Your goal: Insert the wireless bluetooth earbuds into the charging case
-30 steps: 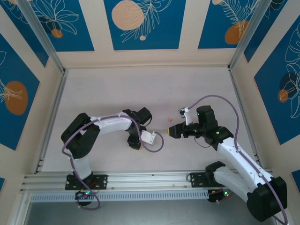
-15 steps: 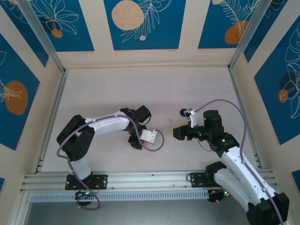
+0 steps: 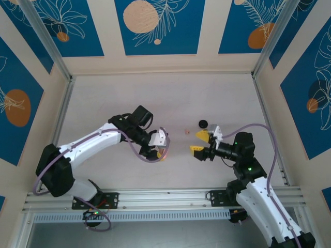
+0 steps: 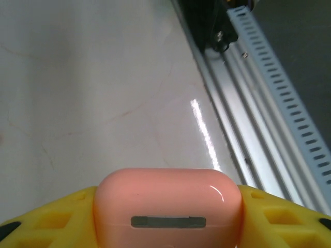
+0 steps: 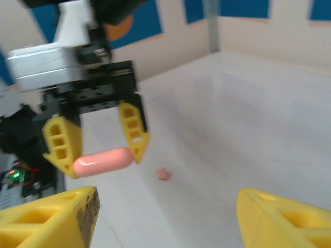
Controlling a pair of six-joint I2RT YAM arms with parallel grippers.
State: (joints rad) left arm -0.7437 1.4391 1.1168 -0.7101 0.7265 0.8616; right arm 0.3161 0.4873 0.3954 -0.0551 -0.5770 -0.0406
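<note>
A pale table (image 3: 155, 93) is enclosed by blue floral panels. Nearest the bases, the charging case (image 4: 168, 206) is clamped between the yellow fingers of the left gripper (image 5: 102, 161). Opposite it, the right gripper (image 3: 198, 142) is held with jaws spread wide and empty. Slightly farther back, one small pink earbud (image 5: 163, 174) is seen lying on the table, apart from both grippers.
</note>
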